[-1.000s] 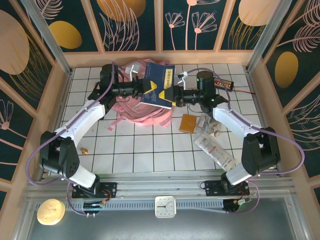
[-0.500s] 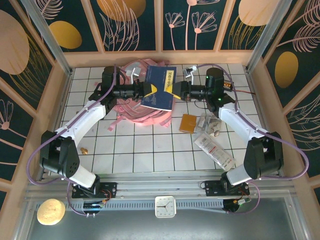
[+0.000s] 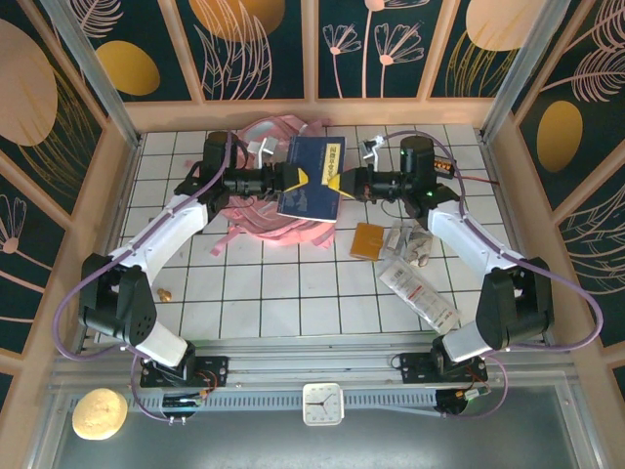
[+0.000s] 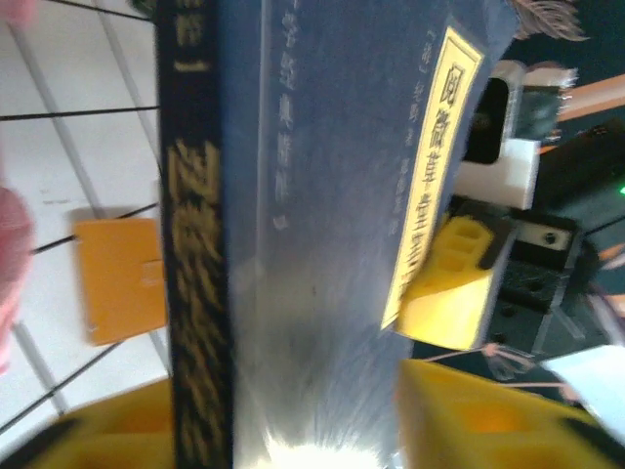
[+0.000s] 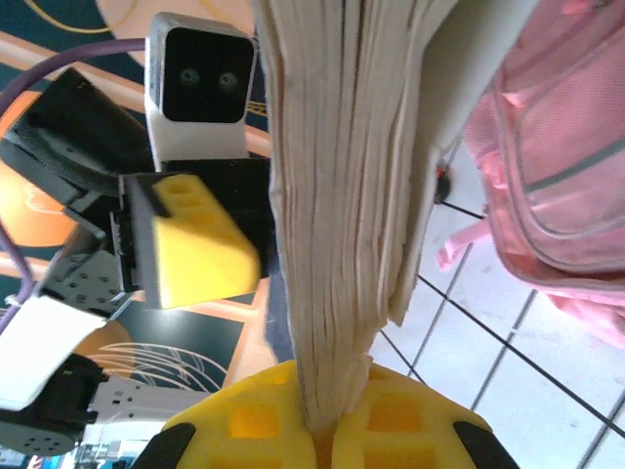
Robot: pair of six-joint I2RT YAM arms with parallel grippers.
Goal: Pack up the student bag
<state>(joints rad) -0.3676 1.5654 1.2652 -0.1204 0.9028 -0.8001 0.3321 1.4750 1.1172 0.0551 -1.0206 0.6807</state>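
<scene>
A dark blue book (image 3: 312,176) with a yellow label hangs in the air over the student bag (image 3: 256,210), a pink backpack lying at the back of the table with its straps spread out. My right gripper (image 3: 344,183) is shut on the book's page edge, and the pages are pinched between its yellow fingers (image 5: 327,420). My left gripper (image 3: 291,179) is at the book's opposite side. Its jaws stand wider than the spine (image 4: 195,293), with the book between them (image 4: 293,430). The pink bag (image 5: 557,176) lies below to the right in the right wrist view.
An orange card (image 3: 367,240) lies on the white tiles right of the bag, also seen as the card (image 4: 122,278). Clear packets (image 3: 418,288) and small items (image 3: 410,242) lie at the right. A small brown piece (image 3: 164,293) sits near the left arm. Wooden walls ring the table.
My right gripper drew back a little to the right and closed on the book's page edge. My left gripper's jaws widened around the spine. The book shifted slightly toward the front.
</scene>
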